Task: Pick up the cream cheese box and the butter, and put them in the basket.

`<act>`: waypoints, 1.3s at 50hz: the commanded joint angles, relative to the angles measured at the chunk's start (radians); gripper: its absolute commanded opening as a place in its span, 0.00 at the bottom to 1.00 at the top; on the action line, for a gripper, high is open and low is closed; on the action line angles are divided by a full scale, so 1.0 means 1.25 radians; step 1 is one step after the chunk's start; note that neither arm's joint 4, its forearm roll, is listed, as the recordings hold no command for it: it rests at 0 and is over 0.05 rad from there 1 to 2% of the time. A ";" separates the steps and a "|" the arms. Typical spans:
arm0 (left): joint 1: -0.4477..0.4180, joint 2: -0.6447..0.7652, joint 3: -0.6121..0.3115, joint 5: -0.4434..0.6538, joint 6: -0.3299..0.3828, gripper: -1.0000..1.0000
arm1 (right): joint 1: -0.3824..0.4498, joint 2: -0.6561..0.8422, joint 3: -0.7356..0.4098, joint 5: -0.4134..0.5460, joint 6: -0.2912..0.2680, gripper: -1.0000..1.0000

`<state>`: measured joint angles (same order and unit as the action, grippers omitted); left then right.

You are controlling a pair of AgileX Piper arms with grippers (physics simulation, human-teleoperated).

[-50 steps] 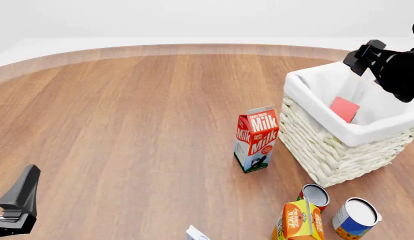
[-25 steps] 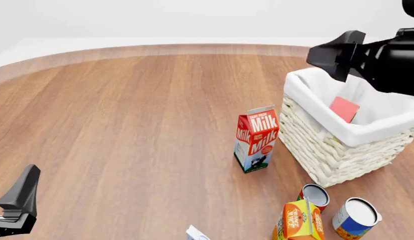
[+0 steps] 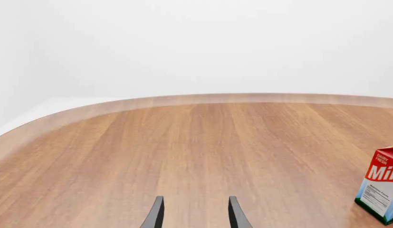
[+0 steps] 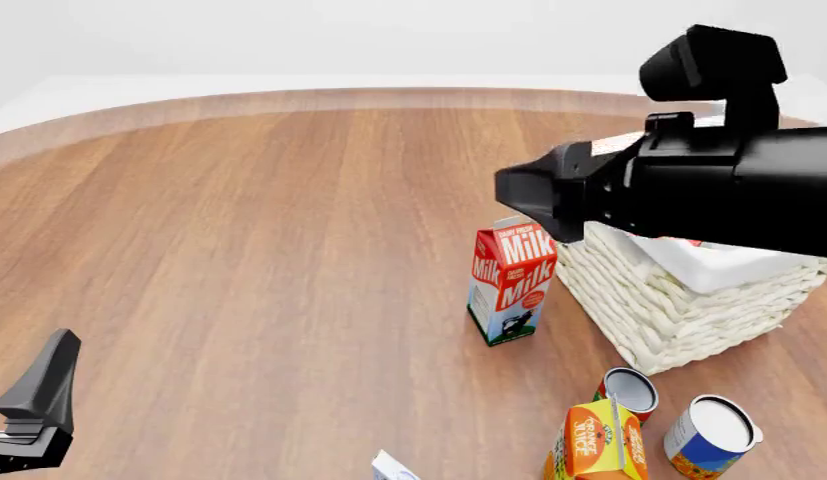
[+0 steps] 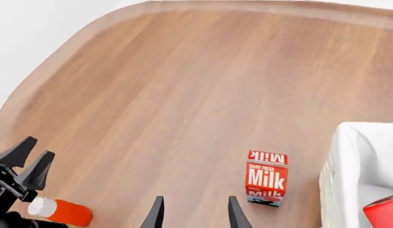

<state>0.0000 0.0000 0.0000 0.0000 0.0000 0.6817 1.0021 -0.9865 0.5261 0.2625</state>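
The butter (image 5: 384, 212) shows as a red corner inside the basket (image 5: 340, 176) in the right wrist view. In the front view my right arm covers the basket's inside, so mostly its woven wall (image 4: 664, 300) and white rim show. A white corner with pale blue marks at the bottom edge is the cream cheese box (image 4: 392, 467), mostly cut off. My right gripper (image 4: 515, 190) hovers high, left of the basket and above the milk carton; its fingers (image 5: 157, 213) stand apart and empty. My left gripper (image 4: 34, 405) rests low at the near left, open with nothing between its fingers (image 3: 156, 214).
A red-and-white milk carton (image 4: 512, 280) stands just left of the basket. Two cans (image 4: 631, 390) (image 4: 711, 436) and an orange juice carton (image 4: 597, 446) stand near the front right. An orange bottle with a white cap (image 5: 61, 212) lies near my left gripper.
My right arm has swung from above the basket's far side leftward and toward the camera, now hiding the basket's inside and the butter. The left arm has not moved.
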 commanded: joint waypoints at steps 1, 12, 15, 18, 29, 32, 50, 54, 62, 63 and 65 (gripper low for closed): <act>0.000 0.000 0.000 0.000 0.000 1.00 | 0.073 0.037 0.014 -0.021 -0.018 1.00; 0.000 0.000 0.000 0.000 0.000 1.00 | 0.123 0.082 -0.007 -0.008 -0.033 1.00; 0.000 0.000 0.000 0.000 0.000 1.00 | 0.140 0.093 0.005 -0.020 -0.040 1.00; 0.000 0.000 0.000 0.000 0.000 1.00 | 0.151 0.101 0.007 -0.024 -0.039 1.00; 0.000 0.000 0.000 0.000 0.000 1.00 | 0.188 0.145 0.032 -0.053 -0.033 1.00; 0.000 0.000 0.000 0.000 0.000 1.00 | 0.202 0.160 0.047 -0.069 -0.026 1.00; 0.000 0.000 0.000 0.000 0.000 1.00 | 0.234 0.223 0.090 -0.111 -0.009 1.00; 0.000 0.000 0.000 0.000 0.000 1.00 | 0.230 0.232 0.108 -0.128 -0.003 1.00; 0.000 0.000 0.000 0.000 0.000 1.00 | 0.238 0.261 0.134 -0.156 0.017 1.00; 0.000 0.000 0.000 0.000 0.000 1.00 | 0.240 0.266 0.136 -0.160 0.019 1.00; 0.000 0.000 0.000 0.000 0.000 1.00 | 0.246 0.278 0.138 -0.168 0.025 1.00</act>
<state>0.0000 0.0000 0.0000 0.0000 0.0000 0.9720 1.3010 -0.8464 0.3582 0.2682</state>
